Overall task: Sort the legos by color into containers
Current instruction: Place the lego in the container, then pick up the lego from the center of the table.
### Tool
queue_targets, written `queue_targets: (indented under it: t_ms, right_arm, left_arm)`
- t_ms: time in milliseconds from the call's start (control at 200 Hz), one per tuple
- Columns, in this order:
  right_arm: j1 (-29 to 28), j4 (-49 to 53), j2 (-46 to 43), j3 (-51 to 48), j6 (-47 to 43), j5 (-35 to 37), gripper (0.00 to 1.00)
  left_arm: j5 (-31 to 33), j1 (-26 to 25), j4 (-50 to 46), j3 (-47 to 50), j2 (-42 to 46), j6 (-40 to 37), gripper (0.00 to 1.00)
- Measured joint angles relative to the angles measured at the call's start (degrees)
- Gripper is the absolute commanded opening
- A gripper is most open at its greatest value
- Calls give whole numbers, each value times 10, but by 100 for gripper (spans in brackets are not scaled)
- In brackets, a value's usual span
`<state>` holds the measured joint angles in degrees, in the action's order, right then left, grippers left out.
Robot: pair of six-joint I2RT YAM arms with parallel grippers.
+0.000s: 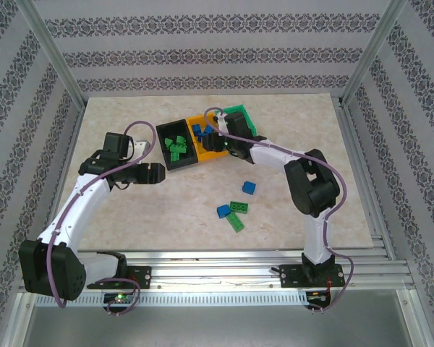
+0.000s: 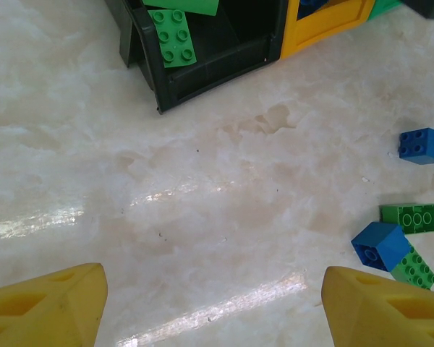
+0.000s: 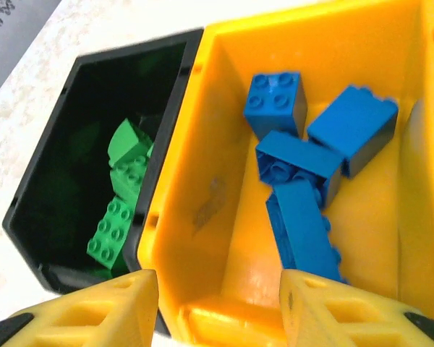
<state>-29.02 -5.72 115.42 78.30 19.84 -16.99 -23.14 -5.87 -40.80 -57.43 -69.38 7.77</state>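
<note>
The right gripper [image 3: 217, 307] is hovering over the near end of the orange-yellow bin [image 3: 224, 173]. Its yellow fingers [image 3: 94, 311] are standing apart at the bottom of the frame, with nothing gripped between them. Four blue bricks [image 3: 304, 166] are lying loose in that bin, above and to the right of the gap, and the lowest one is sitting just beside the right-hand finger. The black bin [image 3: 79, 123] is touching the orange-yellow one on the left and is holding several green bricks [image 3: 119, 210]. In the top view the green bin [image 1: 242, 116] is sitting at the right end of the row; the arm is covering its inside, so its contents cannot be told.

The left gripper [image 2: 213, 307] is hanging over the bare table [image 2: 202, 181], its fingers spread wide and empty. Four loose legos [image 2: 409, 217], two blue and two green, are lying at the right edge of that frame, outside the fingers, below and right of the bins.
</note>
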Motion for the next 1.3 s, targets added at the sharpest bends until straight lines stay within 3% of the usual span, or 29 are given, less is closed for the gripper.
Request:
queue_targets:
  t_ms: [355,660,969,1299]
  right_arm:
    - [5,12,-153,-179,-10,2,51]
    - [53,55,-279,-315,-16,41,51]
    - [55,113,-287,-339,-33,71,53]
    - [-2,194,-252,-307,-70,116,53]
  left_arm:
    - [-10,0,0,2,-15,0,78]
    - [-23,3,0,2,-25,0,79]
    - [-25,4,0,1,-32,0,78]
    - [-28,4,0,1,-31,0,78]
